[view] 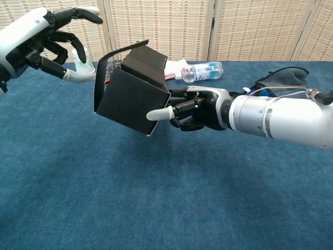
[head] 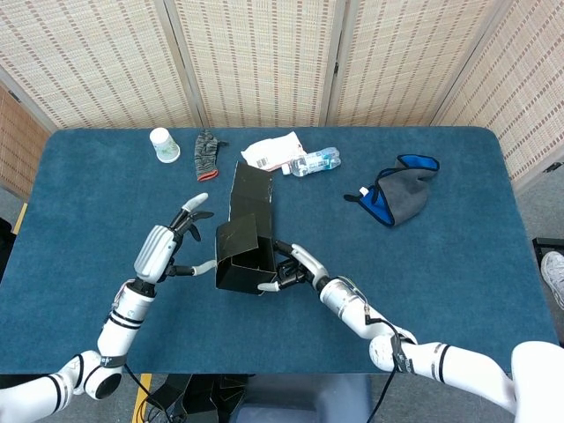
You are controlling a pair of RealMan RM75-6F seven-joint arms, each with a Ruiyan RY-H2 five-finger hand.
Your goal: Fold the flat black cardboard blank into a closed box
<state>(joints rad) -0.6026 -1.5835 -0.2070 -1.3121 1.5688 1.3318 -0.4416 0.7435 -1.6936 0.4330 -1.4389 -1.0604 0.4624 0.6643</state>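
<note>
The black cardboard box point(head: 240, 254) is partly folded and held off the table, with a long flap point(head: 250, 188) running away from me. In the chest view the box point(view: 130, 100) tilts, and a thin side flap point(view: 97, 86) stands on its left. My right hand point(head: 291, 265) grips the box's right side, thumb point(view: 158, 114) on the front face and fingers behind. My left hand point(head: 169, 247) is spread beside the box's left side. Its thumb tip point(view: 79, 76) reaches close to the side flap; contact is unclear.
Along the far edge lie a paper cup point(head: 164, 145), a striped grey glove point(head: 205, 153), a white wrapper point(head: 271, 150) and a water bottle point(head: 315, 162). A grey and blue cloth point(head: 401, 192) lies at the right. Woven screens stand behind the blue table point(head: 458, 273).
</note>
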